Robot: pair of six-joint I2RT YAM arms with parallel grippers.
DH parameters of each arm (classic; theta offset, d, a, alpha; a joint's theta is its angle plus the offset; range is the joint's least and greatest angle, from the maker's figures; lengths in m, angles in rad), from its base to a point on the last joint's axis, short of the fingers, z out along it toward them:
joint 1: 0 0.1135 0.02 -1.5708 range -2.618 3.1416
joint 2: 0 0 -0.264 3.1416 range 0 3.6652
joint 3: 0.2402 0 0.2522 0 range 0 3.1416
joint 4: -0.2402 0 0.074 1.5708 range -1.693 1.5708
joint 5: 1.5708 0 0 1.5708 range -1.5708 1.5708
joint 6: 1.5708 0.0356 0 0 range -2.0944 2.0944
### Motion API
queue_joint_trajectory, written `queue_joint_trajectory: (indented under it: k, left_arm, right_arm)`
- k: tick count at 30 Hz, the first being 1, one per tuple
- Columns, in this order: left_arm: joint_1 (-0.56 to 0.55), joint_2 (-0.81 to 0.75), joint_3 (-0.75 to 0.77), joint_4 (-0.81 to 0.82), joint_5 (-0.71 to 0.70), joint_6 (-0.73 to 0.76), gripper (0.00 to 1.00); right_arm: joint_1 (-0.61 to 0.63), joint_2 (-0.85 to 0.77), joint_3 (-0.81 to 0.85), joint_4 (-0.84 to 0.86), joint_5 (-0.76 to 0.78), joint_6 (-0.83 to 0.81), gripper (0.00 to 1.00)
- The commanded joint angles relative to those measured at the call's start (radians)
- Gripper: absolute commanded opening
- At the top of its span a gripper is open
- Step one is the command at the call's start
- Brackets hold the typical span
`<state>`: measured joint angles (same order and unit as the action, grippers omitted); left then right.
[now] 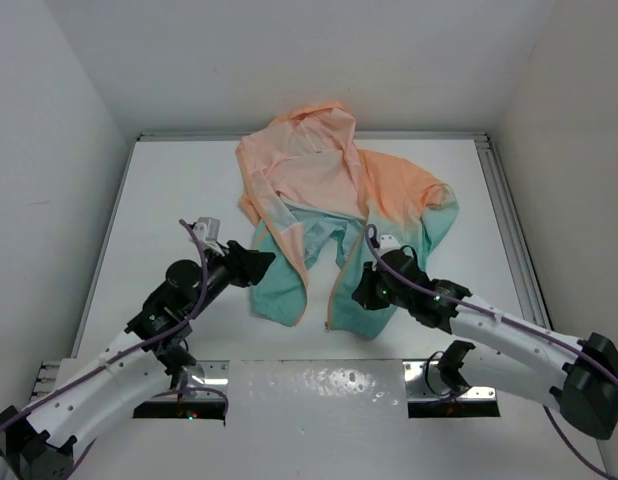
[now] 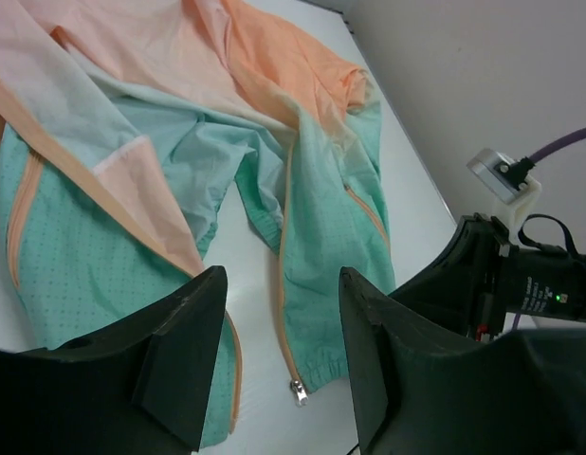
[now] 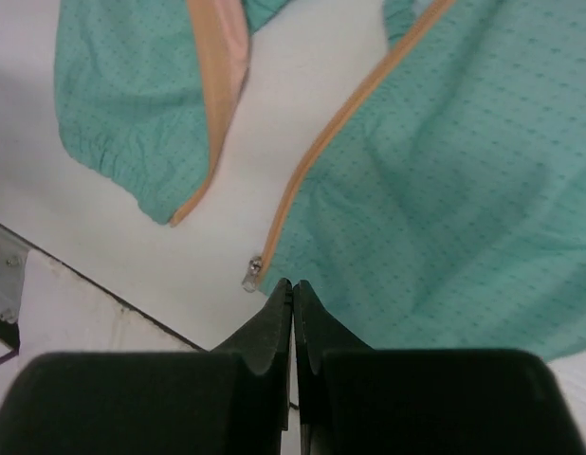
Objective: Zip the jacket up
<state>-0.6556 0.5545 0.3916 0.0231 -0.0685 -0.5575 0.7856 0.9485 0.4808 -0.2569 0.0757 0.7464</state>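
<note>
The jacket lies open on the white table, peach hood at the back, teal hem toward me. Its two orange-trimmed front edges are apart. A small metal zipper slider sits at the bottom of the right panel's edge; it also shows in the left wrist view. My right gripper is shut, its tips above that panel's hem just right of the slider; no fabric shows between them. It hovers over the right panel. My left gripper is open and empty beside the left panel, facing the gap between the panels.
White walls close the table in at back and sides. A metal rail runs along the right side. The table's near edge passes just below the hem, with a shiny plate between the arm bases.
</note>
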Motion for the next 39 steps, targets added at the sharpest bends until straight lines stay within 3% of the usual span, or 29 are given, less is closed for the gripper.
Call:
queue_joint_trajectory:
  k: [1,4,5,7,10,14,15,18,21,31,34,37,38,39]
  left_arm:
    - [-0.003,0.004,0.006,-0.009,-0.027,0.001,0.48]
    - [-0.003,0.008,0.032,-0.06,-0.033,-0.002,0.42]
    - [-0.003,0.008,0.041,-0.072,-0.033,-0.005,0.32]
    - [-0.003,0.004,0.059,-0.083,-0.036,-0.007,0.23]
    - [-0.003,-0.004,0.082,-0.144,-0.098,-0.009,0.0]
    - [-0.003,-0.037,0.041,-0.178,-0.108,-0.03,0.0]
    - [-0.003,-0.05,0.002,-0.17,-0.105,-0.035,0.0]
    - [-0.003,-0.039,-0.046,-0.147,-0.096,-0.044,0.0]
    - [-0.004,-0.031,-0.085,-0.131,-0.09,-0.044,0.0]
    - [-0.004,-0.033,-0.146,-0.132,-0.073,-0.045,0.0]
    - [-0.004,-0.018,-0.142,-0.141,-0.039,-0.038,0.02]
    - [-0.004,-0.021,-0.154,-0.138,0.004,-0.033,0.14]
    - [-0.004,-0.022,-0.16,-0.129,0.019,-0.032,0.19]
    - [-0.004,-0.021,-0.163,-0.117,0.044,-0.033,0.29]
  right_arm:
    - [0.099,0.03,0.004,0.151,0.027,0.024,0.0]
    - [0.153,0.09,0.016,0.176,0.07,0.042,0.0]
    - [0.185,0.108,0.022,0.182,0.093,0.045,0.0]
    - [0.214,0.156,0.024,0.206,0.125,0.06,0.0]
    - [0.228,0.223,0.01,0.318,0.112,0.105,0.0]
    - [0.241,0.338,0.03,0.35,0.096,0.134,0.02]
    - [0.245,0.36,0.039,0.354,0.111,0.134,0.07]
    - [0.251,0.45,0.08,0.383,0.118,0.136,0.42]
    - [0.253,0.536,0.102,0.441,0.111,0.143,0.46]
    - [0.253,0.752,0.151,0.645,0.078,0.195,0.45]
    - [0.251,0.792,0.156,0.68,0.099,0.22,0.41]
    - [0.251,0.794,0.13,0.725,0.154,0.255,0.23]
    - [0.251,0.785,0.114,0.731,0.176,0.254,0.1]
    - [0.25,0.773,0.11,0.739,0.18,0.243,0.06]
